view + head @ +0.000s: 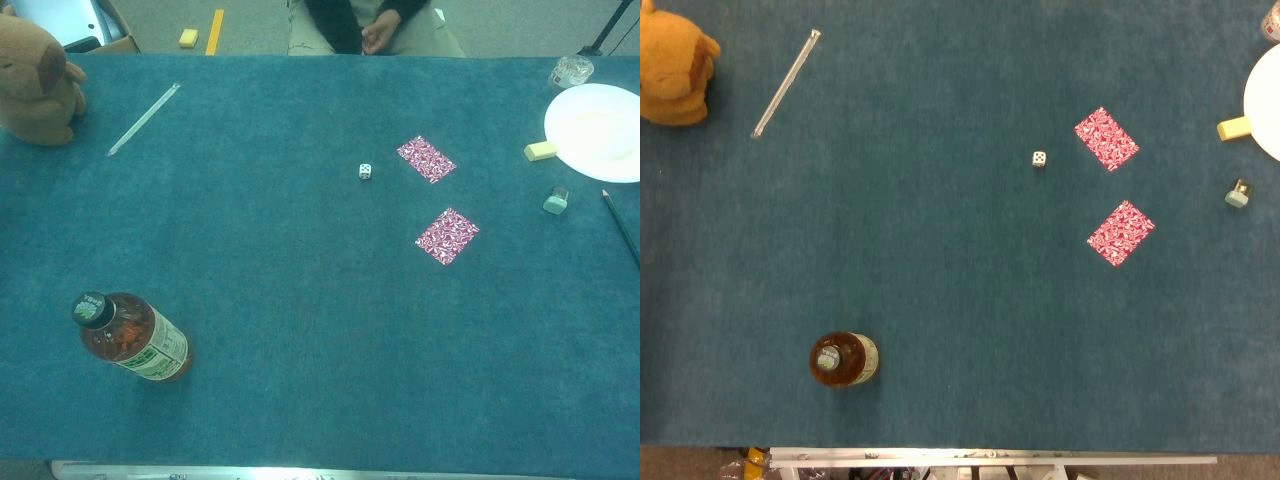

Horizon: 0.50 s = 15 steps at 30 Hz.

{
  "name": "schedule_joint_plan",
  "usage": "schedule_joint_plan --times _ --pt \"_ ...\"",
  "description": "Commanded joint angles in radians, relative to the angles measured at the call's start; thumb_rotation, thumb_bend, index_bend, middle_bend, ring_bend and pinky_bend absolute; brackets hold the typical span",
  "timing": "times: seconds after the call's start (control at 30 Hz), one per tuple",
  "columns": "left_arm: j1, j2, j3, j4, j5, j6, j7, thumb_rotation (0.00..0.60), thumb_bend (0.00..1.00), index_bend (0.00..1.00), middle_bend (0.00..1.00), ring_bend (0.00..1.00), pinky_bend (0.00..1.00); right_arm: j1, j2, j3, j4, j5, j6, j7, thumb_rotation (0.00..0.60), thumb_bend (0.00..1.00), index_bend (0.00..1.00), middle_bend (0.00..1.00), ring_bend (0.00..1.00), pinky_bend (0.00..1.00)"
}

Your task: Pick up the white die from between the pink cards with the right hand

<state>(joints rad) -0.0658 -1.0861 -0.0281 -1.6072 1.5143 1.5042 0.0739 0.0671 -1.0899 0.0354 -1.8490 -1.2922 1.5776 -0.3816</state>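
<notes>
From my station neither camera gave me an arm or a hand, so I could not tell whether the left or the right hand was spread, curled or holding anything, nor how either arm was posed.

Nearest the robot, on the left side of the blue-green table cloth [960, 330], a bottle of brown tea [132, 338] stood upright with its dark cap [90, 307] on; the head view looked almost straight down on it.

Further out, right of centre, lay the nearer pink card [447, 236], flat and turned at an angle. Beyond it lay the farther pink card [426, 159], also flat and angled, well apart from the first. The white die [365, 171] sat on the cloth left of the farther card, near it but not touching, and so off to the left of the gap between the two cards rather than squarely in it.

To the right of the cards I saw a small pale green object [555, 200], a pencil [620, 226] at the table's edge, a yellow block [540, 151] and a white plate [600, 130] just beside it.

Far left, a clear thin stick [144, 118] lay slantwise, with a brown plush toy [36, 82] at the corner. Across the table a seated person [365, 25] was partly in view.
</notes>
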Motion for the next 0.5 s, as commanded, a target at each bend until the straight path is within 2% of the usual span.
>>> schedule_joint_plan --times 0.03,0.27,0.5 --pt "0.002 0.001 0.003 -0.004 -0.002 -0.001 0.006 0.391 0.44 0.19 0.16 0.04 0.05 0.001 0.000 0.001 0.000 -0.006 -0.008 -0.001 0.600 0.26 0.35 0.26 0.04 0.00" --pt "0.001 0.003 0.004 -0.004 0.000 -0.002 0.001 0.391 0.44 0.19 0.16 0.04 0.05 0.011 -0.001 0.014 -0.009 -0.027 -0.030 0.006 0.600 0.26 0.35 0.26 0.04 0.00" --pt "0.005 0.000 0.009 0.007 -0.003 -0.006 -0.013 0.390 0.44 0.19 0.16 0.04 0.05 0.105 -0.011 0.063 -0.038 0.035 -0.182 -0.010 0.600 0.26 0.35 0.26 0.04 0.00"
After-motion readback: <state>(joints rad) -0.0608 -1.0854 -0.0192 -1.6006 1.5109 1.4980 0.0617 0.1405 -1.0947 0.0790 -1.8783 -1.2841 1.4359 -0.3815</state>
